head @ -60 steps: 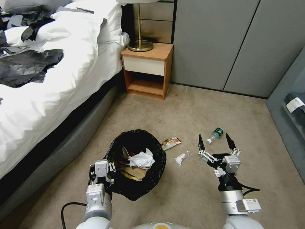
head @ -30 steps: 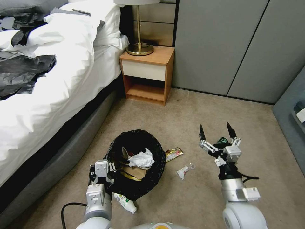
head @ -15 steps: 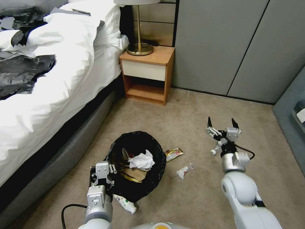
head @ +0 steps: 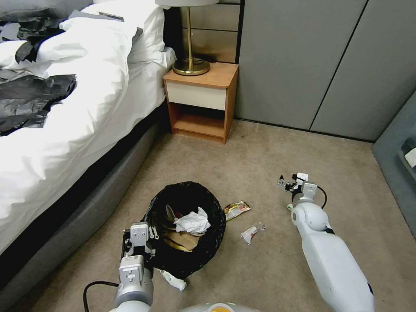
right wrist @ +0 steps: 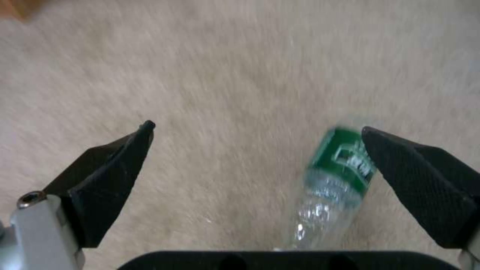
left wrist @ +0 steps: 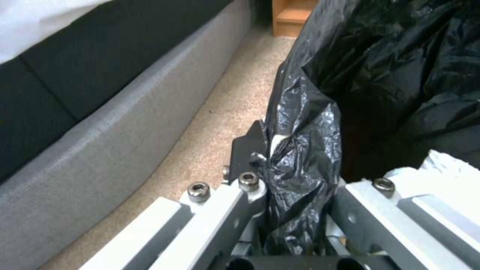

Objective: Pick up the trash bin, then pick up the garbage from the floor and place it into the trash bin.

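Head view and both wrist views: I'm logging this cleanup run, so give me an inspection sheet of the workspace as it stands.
Surface: beige carpet, litter scattered on it.
Job's things: trash bin with black liner, tissue and brown paper inside. Green-label bottle lies between the right pincer's fingers, close to one. Gold wrapper, clear-and-red wrapper and white carton on the floor.
Clutter: black plastic on the bed.
Grippers: left pincer shut on the bin's lined rim; right pincer open, low over the bottle.
Cables: black cable by the left arm; one looped at the right wrist.
Surroundings: bed, nightstand with lamp, grey wall panels.
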